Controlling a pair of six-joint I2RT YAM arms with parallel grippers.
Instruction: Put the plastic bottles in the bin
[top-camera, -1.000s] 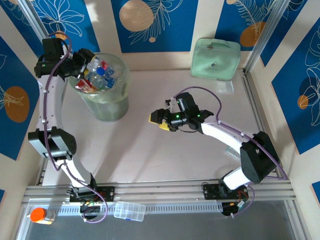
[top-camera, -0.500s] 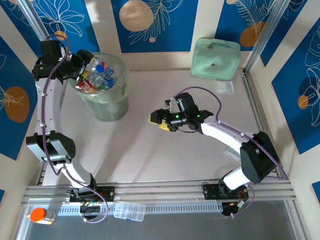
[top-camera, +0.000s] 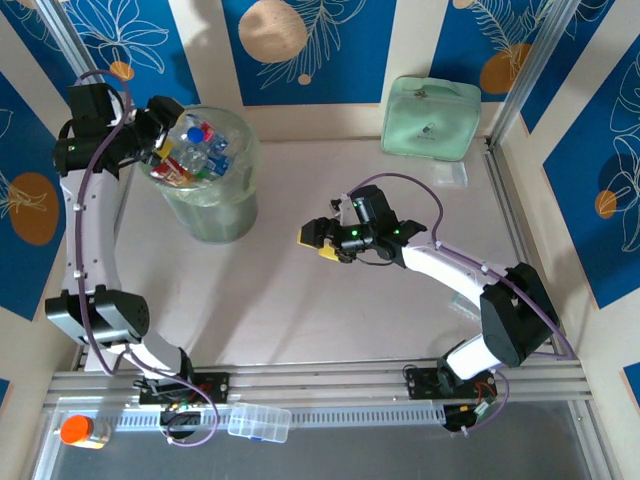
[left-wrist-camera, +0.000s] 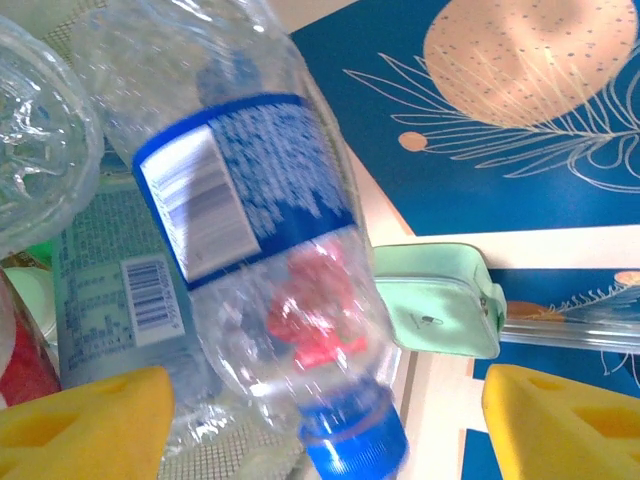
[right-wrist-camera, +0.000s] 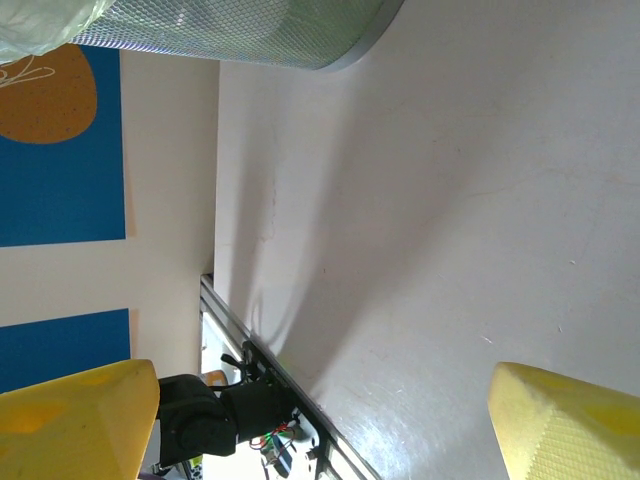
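Up at the far left of the table (top-camera: 330, 310), my left gripper (top-camera: 165, 135) hangs over the left rim of the bin (top-camera: 222, 218), its yellow pads (left-wrist-camera: 85, 420) spread wide with nothing clamped between them. Through the left wrist camera I see a clear bottle (left-wrist-camera: 250, 200) with a blue label lying slanted just ahead of those pads, its blue cap (left-wrist-camera: 352, 445) nearest the lens, on top of the other plastic bottles (top-camera: 195, 150) heaped in the bin. My right gripper (top-camera: 318, 240) hovers over the middle of the table, well apart from the bin, jaws wide and holding nothing; between its fingers (right-wrist-camera: 570, 425) I see bare tabletop, with the bin's base at the top of that view. Against the back wall on the right sits a mint-green pouch (top-camera: 430, 118)
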